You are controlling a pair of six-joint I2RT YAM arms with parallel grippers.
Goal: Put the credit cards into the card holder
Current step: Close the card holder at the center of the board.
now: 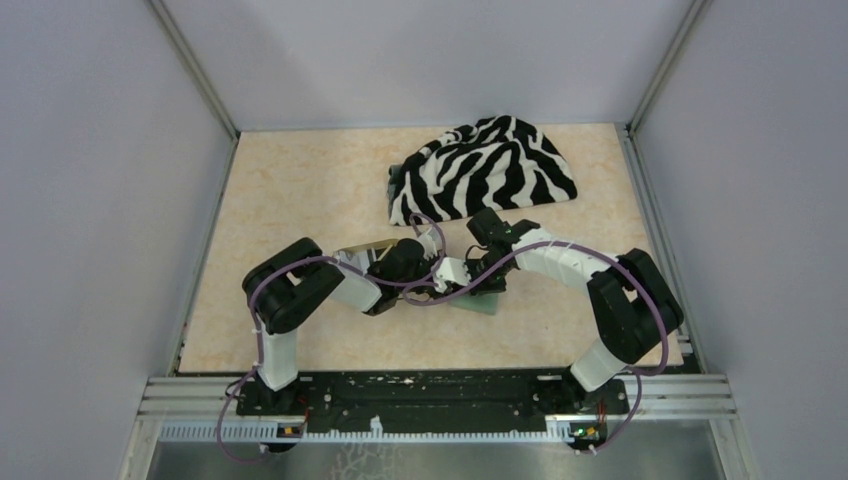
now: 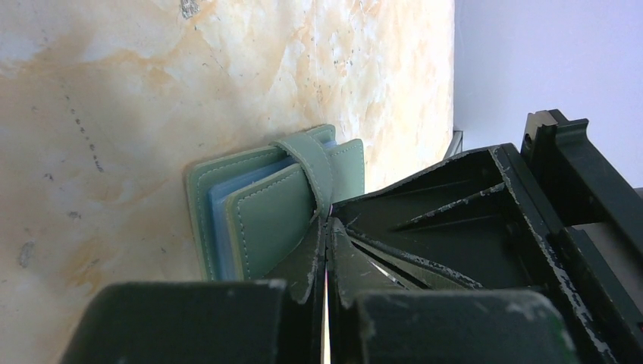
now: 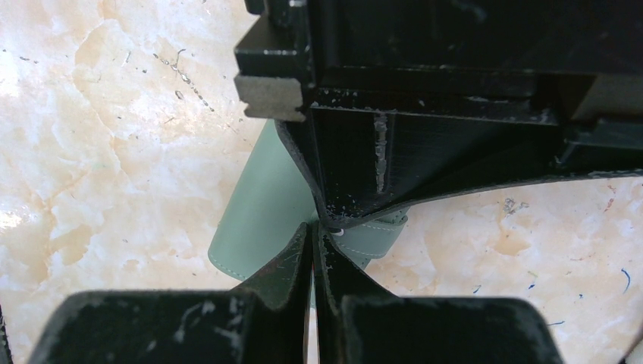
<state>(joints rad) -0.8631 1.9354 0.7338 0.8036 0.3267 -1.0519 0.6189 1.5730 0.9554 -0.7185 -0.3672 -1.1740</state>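
The sage-green card holder [image 1: 478, 303] lies folded on the table between my two grippers. The left wrist view shows its blue-grey inside at the edge and its strap [image 2: 312, 163] wrapped over the cover [image 2: 265, 212]. My left gripper [image 2: 327, 222] is shut with the strap's end at its tips; it also shows in the top view [image 1: 462, 285]. My right gripper [image 3: 313, 227] is shut, its tips resting on the holder's cover [image 3: 254, 205] beside the strap [image 3: 375, 236]; it also shows in the top view [image 1: 488, 283]. No credit cards are in view.
A zebra-striped cloth [image 1: 480, 170] lies at the back of the table, just behind the right arm. An edge of a tan tray [image 1: 360, 247] shows behind the left arm. Grey walls enclose the table on three sides.
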